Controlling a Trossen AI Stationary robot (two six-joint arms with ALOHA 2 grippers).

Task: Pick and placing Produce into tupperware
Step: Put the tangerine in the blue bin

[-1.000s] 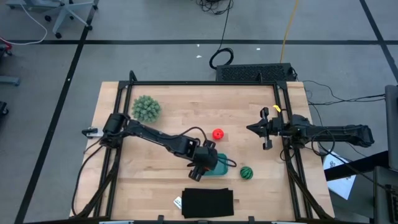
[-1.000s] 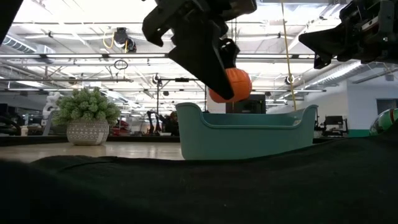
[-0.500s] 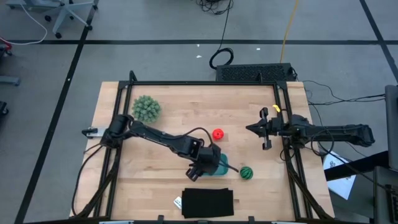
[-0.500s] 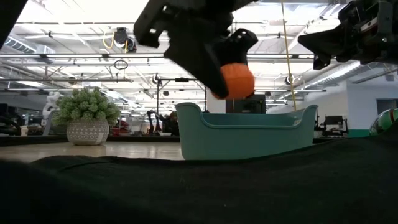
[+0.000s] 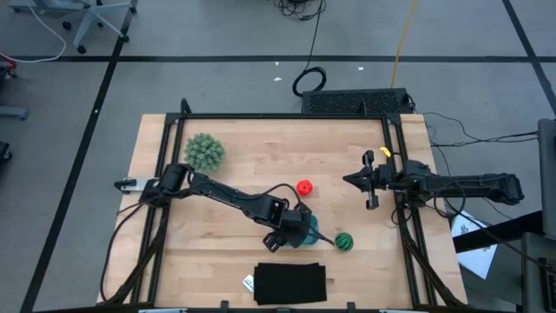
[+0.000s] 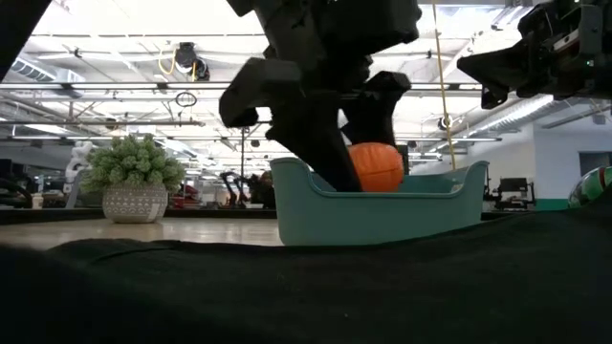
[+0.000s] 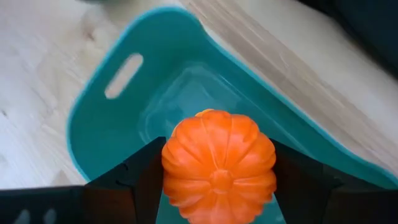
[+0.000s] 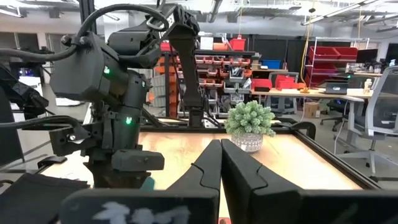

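Left gripper [image 6: 359, 143] grasps orange produce [image 7: 219, 165] over teal tupperware [image 7: 99, 118] on wooden table [image 5: 252, 165].

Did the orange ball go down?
Yes. The orange piece, held by the left gripper, has dropped from above the tub's rim to partly inside it.

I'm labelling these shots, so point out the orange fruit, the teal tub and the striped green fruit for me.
orange fruit [image 7: 219, 167]: left wrist view, middle of its ribbed top.
teal tub [image 6: 382, 218]: low view, on its near side wall.
striped green fruit [image 5: 345, 241]: high view, centre of the ball on the table.
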